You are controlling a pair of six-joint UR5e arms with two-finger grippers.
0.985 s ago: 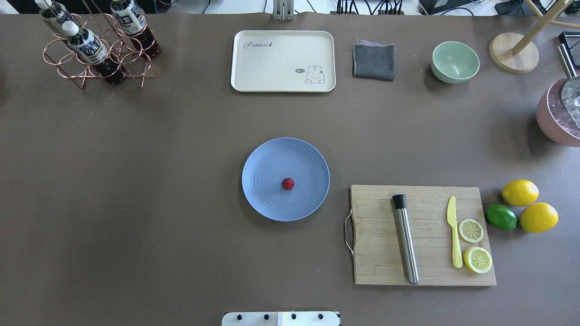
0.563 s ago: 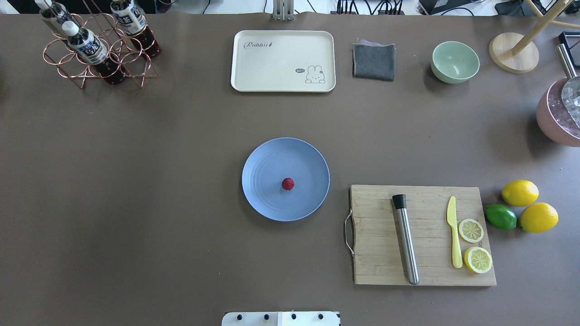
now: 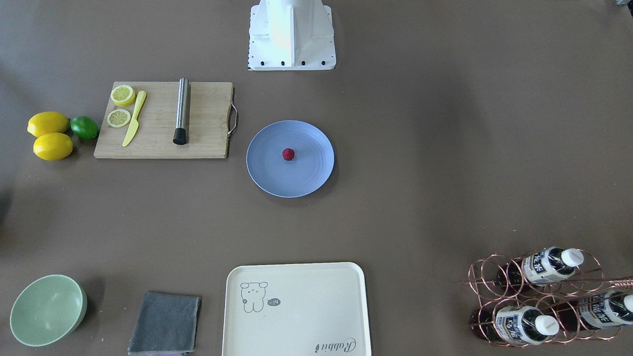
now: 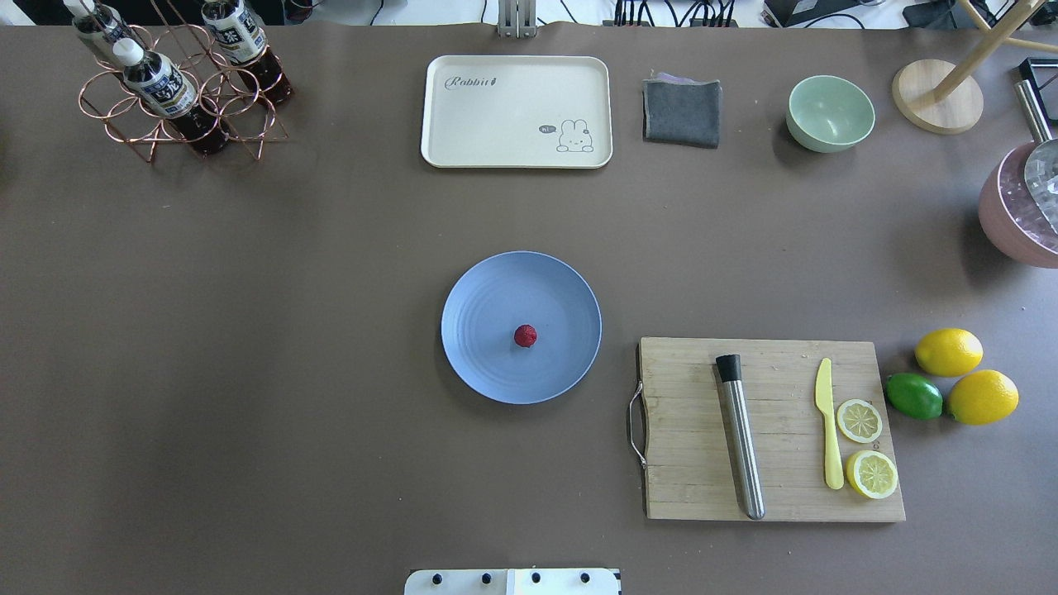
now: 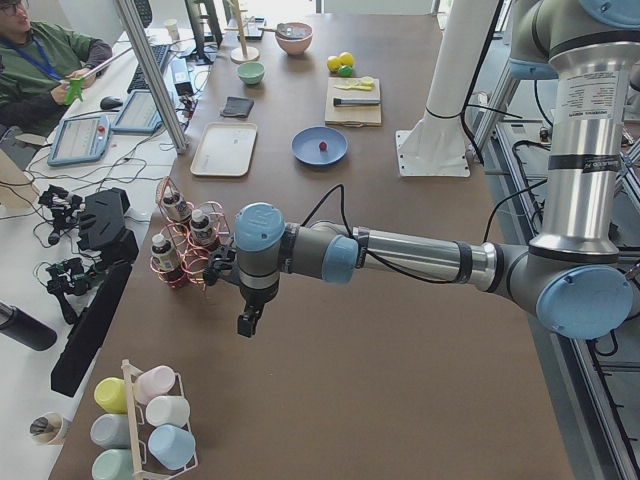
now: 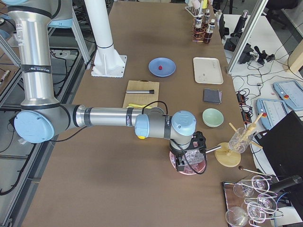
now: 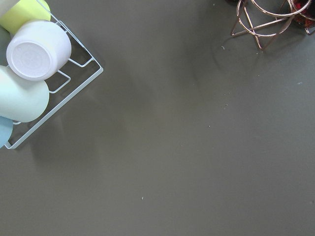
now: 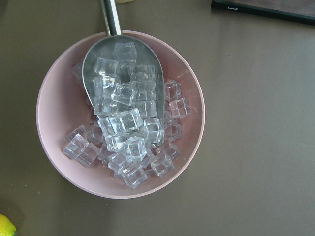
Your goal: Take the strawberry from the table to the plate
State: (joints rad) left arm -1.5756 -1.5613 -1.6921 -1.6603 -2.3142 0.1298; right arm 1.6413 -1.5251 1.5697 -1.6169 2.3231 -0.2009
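Overhead and side views of the table. The small, roundish, dark red bumpy strawberry (image 4: 525, 335) lies on the round, shallow periwinkle-blue plate (image 4: 483, 289), just near of the plate's centre and clear of its rim. The berry reads as almost round; it is too small to make out a long axis or which way its tip points. The plate rests at the middle of the broad brown-grey matte table (image 4: 289, 347).

To the right of the plate and slightly nearer lies a rectangular wooden cutting board (image 4: 686, 430) bearing a steel cylinder with a black cap (image 4: 740, 438), a yellow plastic knife (image 4: 829, 430) and two lemon slices (image 4: 860, 420). Along the far edge stand a cream rectangular tray (image 4: 517, 111), a folded grey cloth (image 4: 683, 110) and a pale green bowl (image 4: 830, 113).

The left gripper (image 5: 247, 322) hangs over bare table at the left end, beside a copper wire bottle rack (image 5: 185, 250), well apart from the plate. The right gripper (image 6: 180, 165) hangs over a pink bowl of ice cubes (image 8: 54, 108) at the right end. Each appears only in a side view, gripping nothing, and whether its fingers are spread or closed cannot be told.
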